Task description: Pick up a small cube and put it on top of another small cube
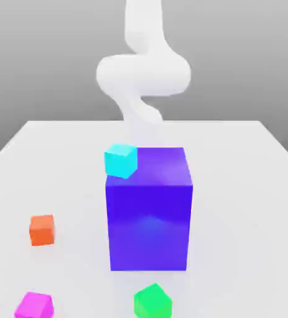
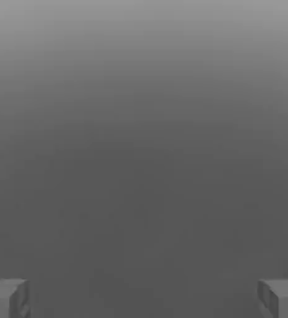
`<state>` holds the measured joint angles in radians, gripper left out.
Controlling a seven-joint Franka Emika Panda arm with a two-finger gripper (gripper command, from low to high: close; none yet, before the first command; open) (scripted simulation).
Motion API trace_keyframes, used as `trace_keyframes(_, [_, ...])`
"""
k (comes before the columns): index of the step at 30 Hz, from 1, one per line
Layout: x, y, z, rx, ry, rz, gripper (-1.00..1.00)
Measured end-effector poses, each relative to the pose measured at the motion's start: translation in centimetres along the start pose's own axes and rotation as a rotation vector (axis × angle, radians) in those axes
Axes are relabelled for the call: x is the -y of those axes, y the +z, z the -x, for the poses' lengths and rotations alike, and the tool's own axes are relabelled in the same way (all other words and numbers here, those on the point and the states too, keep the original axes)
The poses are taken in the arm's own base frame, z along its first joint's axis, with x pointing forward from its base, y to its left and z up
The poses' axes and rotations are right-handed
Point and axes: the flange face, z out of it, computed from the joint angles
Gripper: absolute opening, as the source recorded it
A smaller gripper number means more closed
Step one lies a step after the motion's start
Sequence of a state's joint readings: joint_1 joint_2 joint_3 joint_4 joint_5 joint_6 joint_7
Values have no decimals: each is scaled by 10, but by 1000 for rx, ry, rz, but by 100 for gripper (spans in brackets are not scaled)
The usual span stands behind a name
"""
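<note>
Four small cubes show in the exterior view. A cyan cube [image 1: 121, 160] overlaps the upper left corner of a big blue block [image 1: 149, 217]; I cannot tell whether it touches it. An orange cube [image 1: 42, 230] lies on the table to the exterior view's left of the block. Near the front edge lie a magenta cube [image 1: 35, 305] and a green cube [image 1: 152, 301]. My white arm [image 1: 143, 71] rises behind the block. In the hand view my gripper [image 2: 144, 298] is open, its grey fingertips [image 2: 6, 298] far apart with nothing between them, facing a plain grey background.
The big blue block stands in the middle of the white table [image 1: 246, 186] and hides the arm's lower part. Bare table lies to the exterior view's right of the block and behind the orange cube.
</note>
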<state>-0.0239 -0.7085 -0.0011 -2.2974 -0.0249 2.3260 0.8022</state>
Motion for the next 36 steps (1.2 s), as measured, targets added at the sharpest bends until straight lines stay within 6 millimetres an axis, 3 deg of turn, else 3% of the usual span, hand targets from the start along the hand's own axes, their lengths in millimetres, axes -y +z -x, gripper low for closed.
trace_keyframes(4, [-13, 73, -14, 40, 6, 108, 0])
trace_keyframes(9, [-44, 160, -25, 102, 19, 227, 0])
trace_keyframes(15, [-100, 258, -26, 195, 42, 351, 0])
trace_keyframes(19, [-151, 317, -21, 263, 72, 425, 0])
trace_keyframes(29, [-280, 441, 36, 470, 140, 544, 0])
trace_keyframes(33, [-312, 484, 65, 489, 149, 551, 0])
trace_keyframes(34, [-318, 493, 71, 490, 149, 552, -100])
trace_keyframes(36, [-318, 493, 71, 490, 149, 552, -100])
